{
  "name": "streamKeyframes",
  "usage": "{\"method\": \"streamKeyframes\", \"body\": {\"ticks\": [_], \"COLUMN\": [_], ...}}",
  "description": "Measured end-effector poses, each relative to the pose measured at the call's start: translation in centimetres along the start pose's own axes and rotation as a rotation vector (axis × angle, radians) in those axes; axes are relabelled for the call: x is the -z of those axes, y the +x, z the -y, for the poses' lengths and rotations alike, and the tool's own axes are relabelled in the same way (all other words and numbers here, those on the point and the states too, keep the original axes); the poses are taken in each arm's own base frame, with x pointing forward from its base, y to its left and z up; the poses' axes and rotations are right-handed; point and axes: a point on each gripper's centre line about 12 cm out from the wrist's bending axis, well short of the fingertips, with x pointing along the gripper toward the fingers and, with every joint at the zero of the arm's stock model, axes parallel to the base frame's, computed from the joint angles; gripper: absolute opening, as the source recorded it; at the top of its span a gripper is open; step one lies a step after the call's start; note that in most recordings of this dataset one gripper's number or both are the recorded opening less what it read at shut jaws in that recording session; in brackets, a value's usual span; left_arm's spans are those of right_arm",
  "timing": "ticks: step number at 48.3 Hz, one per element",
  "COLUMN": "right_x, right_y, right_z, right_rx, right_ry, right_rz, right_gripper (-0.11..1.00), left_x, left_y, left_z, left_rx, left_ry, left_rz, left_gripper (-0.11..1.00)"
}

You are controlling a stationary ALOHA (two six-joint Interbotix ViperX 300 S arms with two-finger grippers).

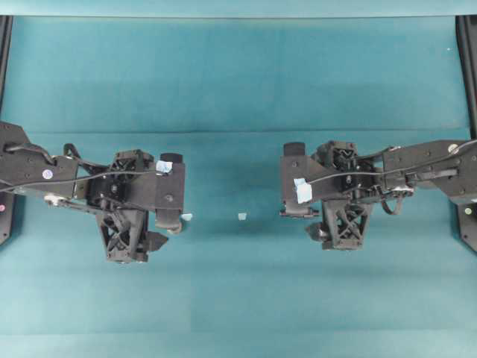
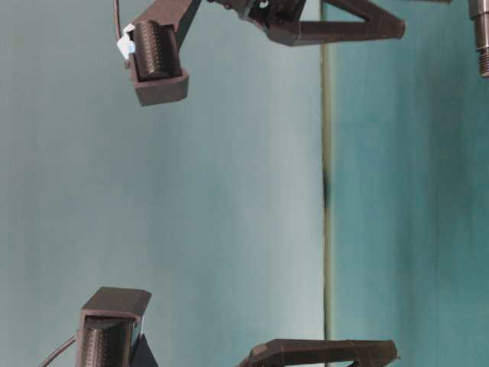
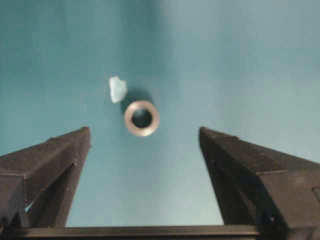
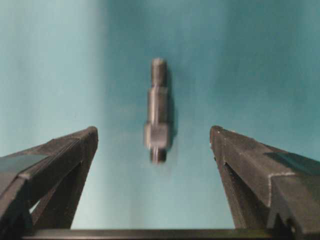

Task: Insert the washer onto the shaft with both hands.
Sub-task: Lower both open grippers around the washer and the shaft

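The washer (image 3: 142,118), a small grey metal ring with a dark hole, lies flat on the teal table just ahead of my left gripper (image 3: 144,131). That gripper hangs above it, open and holding nothing. From overhead the washer (image 1: 174,225) peeks out beside the left gripper (image 1: 168,200). The shaft (image 4: 157,107), a dark stepped rod, lies on the table lengthwise between the fingers of my right gripper (image 4: 154,128), which is also open and empty. Overhead, the shaft (image 1: 297,212) sits under the right gripper (image 1: 302,190). One end of the shaft (image 2: 481,34) shows at table level.
A pale scrap (image 3: 117,89) lies right beside the washer, up and to its left. Another scrap (image 1: 241,216) sits on the teal surface (image 1: 238,298) between the two arms. Black frame posts (image 1: 468,67) stand at the far side edges.
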Motion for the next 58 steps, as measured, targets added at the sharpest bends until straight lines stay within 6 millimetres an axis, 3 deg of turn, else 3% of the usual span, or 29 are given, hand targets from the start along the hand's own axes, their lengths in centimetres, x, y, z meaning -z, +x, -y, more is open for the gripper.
{"method": "streamKeyframes", "body": {"ticks": [32, 58], "right_x": [1.3, 2.1], "right_y": [2.8, 3.7], "right_z": [0.0, 0.0], "right_rx": [0.001, 0.001], "right_ry": [0.016, 0.06], "right_rz": [-0.026, -0.012], "right_gripper": [0.92, 0.92], "left_x": [2.1, 2.2], "left_y": [5.1, 6.7], "left_z": [0.0, -0.4], "left_rx": [-0.003, -0.008], "left_ry": [-0.003, -0.015], "left_rz": [-0.09, -0.087], "left_gripper": [0.93, 0.93]}}
